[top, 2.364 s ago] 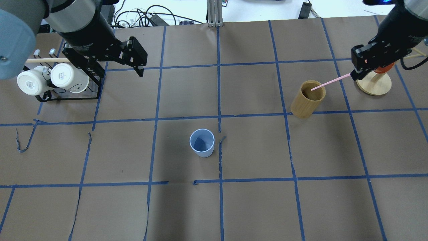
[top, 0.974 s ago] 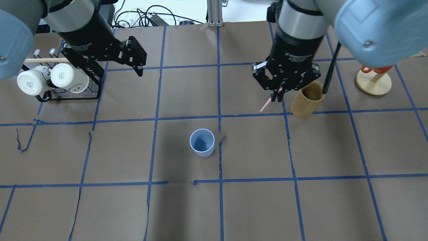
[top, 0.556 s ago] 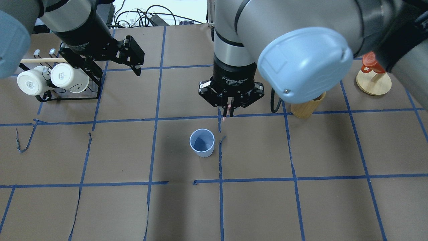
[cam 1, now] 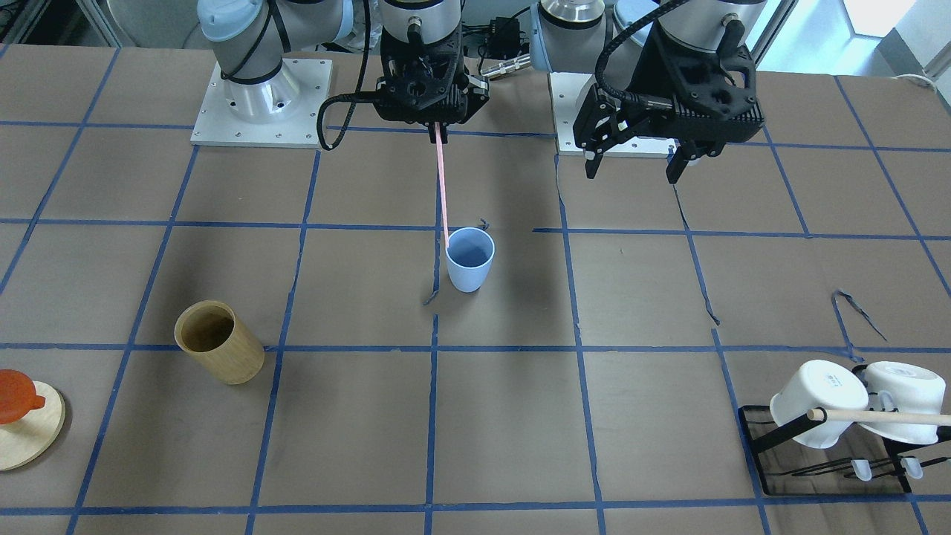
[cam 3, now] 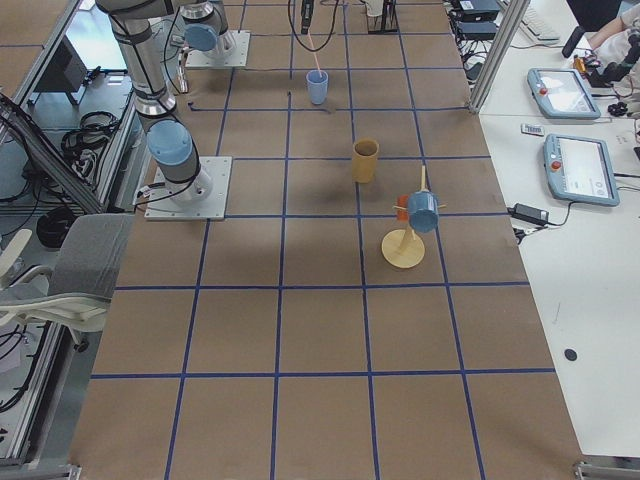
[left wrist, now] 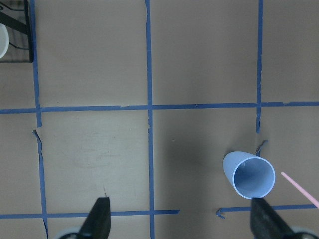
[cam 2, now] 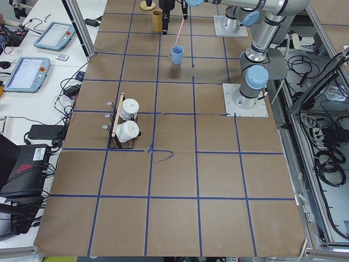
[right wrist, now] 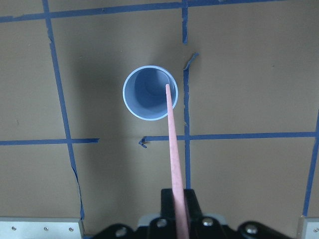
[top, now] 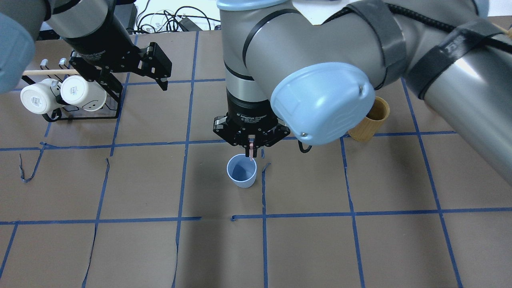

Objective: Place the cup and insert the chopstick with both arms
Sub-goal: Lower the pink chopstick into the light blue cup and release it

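Note:
The light blue cup (top: 241, 171) stands upright near the table's middle; it also shows in the front view (cam 1: 469, 260) and the right wrist view (right wrist: 149, 93). My right gripper (top: 251, 145) hangs above it, shut on the top of the pale pink chopstick (cam 1: 441, 186). The stick points down, and its tip sits over the cup's mouth near the rim (right wrist: 172, 144). My left gripper (cam 1: 635, 165) is open and empty, high over the table beside the mug rack. Its wrist view shows the cup (left wrist: 249, 175) and the stick's tip.
A tan bamboo cylinder (top: 370, 120) stands right of the cup, partly under the right arm. A black rack (top: 86, 116) with two white mugs and a wooden rod (top: 48, 72) sits at the far left. A round wooden stand (cam 1: 18, 423) is at the far right.
My right arm drew the pink chopstick out of the bamboo cylinder, kept it pointing down and carried it left to above the blue cup. The left arm barely moved.

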`<state>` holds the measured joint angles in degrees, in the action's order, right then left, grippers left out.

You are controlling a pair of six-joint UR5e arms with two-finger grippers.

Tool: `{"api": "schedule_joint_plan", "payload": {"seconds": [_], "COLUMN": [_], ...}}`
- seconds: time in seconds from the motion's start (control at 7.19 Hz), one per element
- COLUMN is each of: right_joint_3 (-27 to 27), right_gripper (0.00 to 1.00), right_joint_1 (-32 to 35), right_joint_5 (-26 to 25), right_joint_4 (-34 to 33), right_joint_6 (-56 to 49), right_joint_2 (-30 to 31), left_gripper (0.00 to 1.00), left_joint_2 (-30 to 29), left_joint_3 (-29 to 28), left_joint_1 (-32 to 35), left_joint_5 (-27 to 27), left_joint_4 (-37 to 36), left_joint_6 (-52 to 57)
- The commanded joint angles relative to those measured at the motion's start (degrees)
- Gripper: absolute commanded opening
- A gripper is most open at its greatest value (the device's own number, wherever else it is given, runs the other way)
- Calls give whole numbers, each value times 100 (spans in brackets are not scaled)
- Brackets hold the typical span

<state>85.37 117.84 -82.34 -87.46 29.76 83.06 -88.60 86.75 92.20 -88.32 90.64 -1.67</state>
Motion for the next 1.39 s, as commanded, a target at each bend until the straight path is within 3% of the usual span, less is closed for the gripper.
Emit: {"api": "schedule_joint_plan", "payload": {"seconds": [0.0, 1.25], "right_joint_3": [76, 498], "right_gripper": [0, 0], "right_joint_1": [204, 328], "right_joint_5": [16, -28], "right_joint_4": [-157, -816], "right_joint_6": [127, 189], "right_joint_2": [-175, -466], "left_gripper": [100, 100], "left_joint_2": [0, 0], "left_joint_3": [0, 0], "left_joint_1": [0, 0], "left_joint_5": [-1, -1], "left_joint_4": [7, 7], "left_joint_6": [0, 0]}}
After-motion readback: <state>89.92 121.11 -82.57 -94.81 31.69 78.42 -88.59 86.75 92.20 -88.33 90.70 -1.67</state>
